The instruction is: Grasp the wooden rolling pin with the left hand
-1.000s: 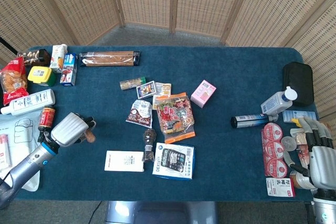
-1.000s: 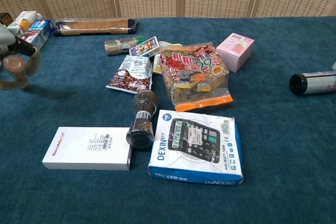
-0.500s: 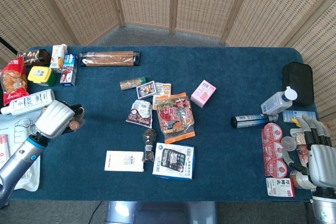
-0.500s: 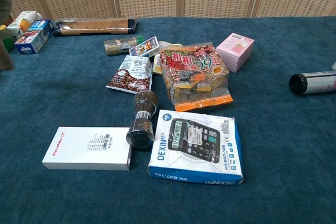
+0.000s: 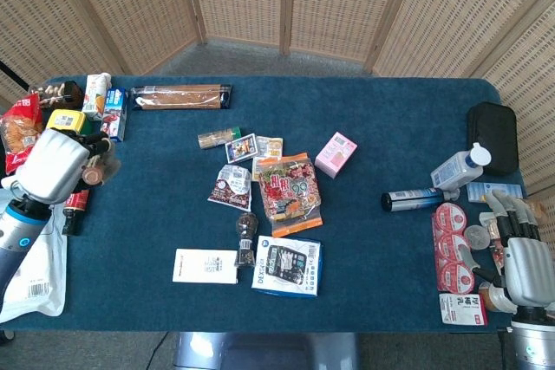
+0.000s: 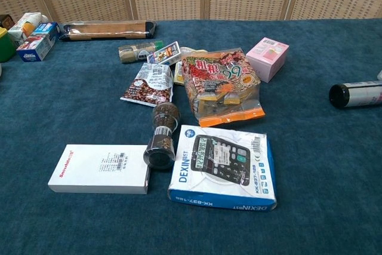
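The wooden rolling pin (image 5: 180, 96) lies in its clear wrapper at the table's far edge, just right of the milk cartons (image 5: 106, 103). The left hand (image 5: 57, 165) hovers nearer than those cartons, well apart from the pin; whether its fingers are curled or apart I cannot tell. The right hand (image 5: 524, 257) hovers with fingers apart at the opposite end, holding nothing.

A pale grey, rounded shell is seen on the back of the left hand (image 5: 59, 165), with tan fingertips and a blue ring at the wrist. The right hand (image 5: 523, 253) is cased in silver-grey, with jointed grey fingers.
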Motion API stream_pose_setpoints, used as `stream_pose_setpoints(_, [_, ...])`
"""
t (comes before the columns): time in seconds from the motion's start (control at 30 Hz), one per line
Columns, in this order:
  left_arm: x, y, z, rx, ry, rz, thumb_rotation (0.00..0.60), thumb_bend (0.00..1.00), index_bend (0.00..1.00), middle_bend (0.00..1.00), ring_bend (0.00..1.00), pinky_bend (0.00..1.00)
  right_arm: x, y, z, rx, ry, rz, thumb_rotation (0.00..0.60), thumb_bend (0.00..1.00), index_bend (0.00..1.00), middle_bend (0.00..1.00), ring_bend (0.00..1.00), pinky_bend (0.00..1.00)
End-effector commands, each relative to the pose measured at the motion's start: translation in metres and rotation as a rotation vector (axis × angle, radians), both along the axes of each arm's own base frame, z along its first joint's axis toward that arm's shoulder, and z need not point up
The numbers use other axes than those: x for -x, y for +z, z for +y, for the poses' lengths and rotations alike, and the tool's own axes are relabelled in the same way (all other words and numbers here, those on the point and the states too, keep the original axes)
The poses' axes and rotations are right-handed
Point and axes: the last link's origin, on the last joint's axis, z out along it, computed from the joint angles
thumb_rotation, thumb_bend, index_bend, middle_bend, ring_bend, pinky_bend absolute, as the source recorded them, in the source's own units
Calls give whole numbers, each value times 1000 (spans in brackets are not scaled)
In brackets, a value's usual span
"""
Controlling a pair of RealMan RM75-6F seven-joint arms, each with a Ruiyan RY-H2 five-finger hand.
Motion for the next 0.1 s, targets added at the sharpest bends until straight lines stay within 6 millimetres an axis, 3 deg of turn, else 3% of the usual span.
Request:
stream_pose_setpoints(0.03, [-12,18,8,-40,-2,-44,600,607,712,794,948,882,1,-1,-1,-1,-2,1,592,318,0,76,0,0])
stream_pose_setpoints(0.1, [-15,24,12,-52,-1,-58,600,607,712,794,949,882,2,-1,-1,1,-6,2,591,320,0,76,0,0])
